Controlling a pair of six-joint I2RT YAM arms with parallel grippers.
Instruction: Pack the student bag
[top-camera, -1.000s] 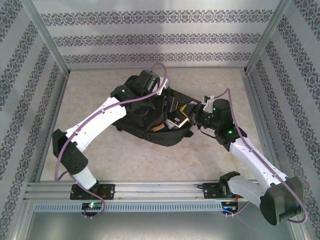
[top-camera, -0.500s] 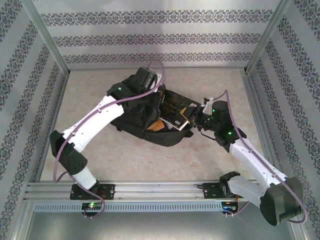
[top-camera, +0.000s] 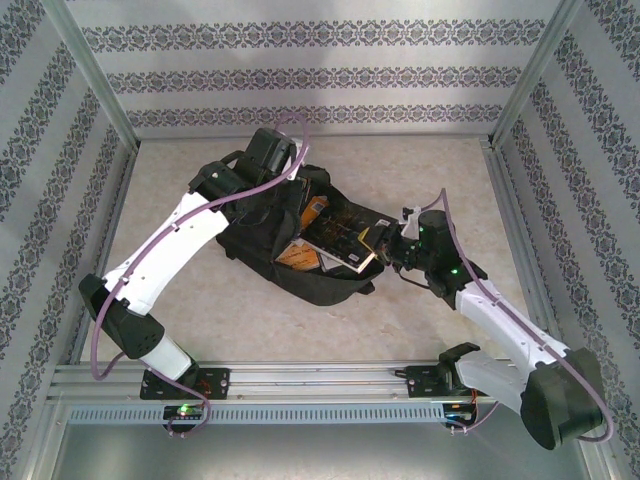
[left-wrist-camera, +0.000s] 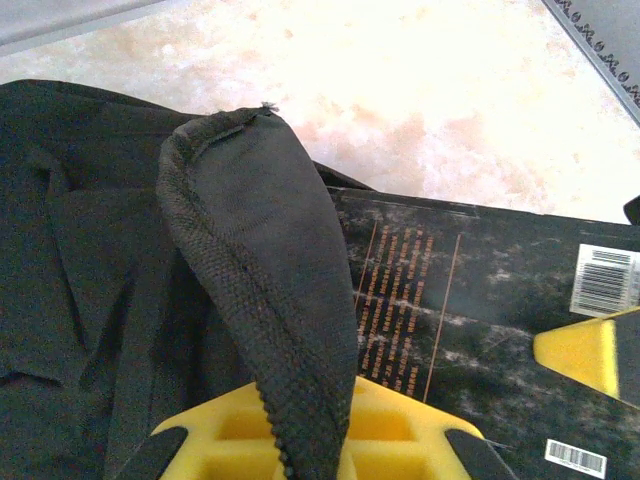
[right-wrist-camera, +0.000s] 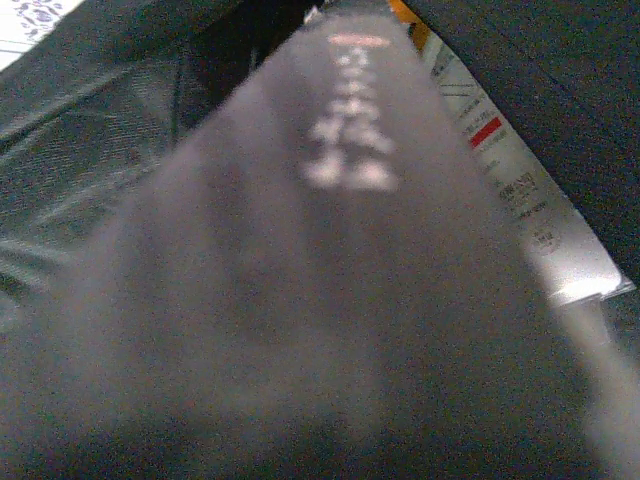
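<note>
Left wrist: left gripper (left-wrist-camera: 310, 445) pinches black fabric backpack (left-wrist-camera: 90, 250) flap, right gripper (top-camera: 393, 247) at 3 o'clock clamps dark book (top-camera: 340, 232); slipped flap would snag it

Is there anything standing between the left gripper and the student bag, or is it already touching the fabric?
Nothing visible stands between them. The left gripper is shut directly on a raised fabric fold of the student bag. The black book lies beside that fold, to one side of the fingers, not between them and the fabric.
</note>
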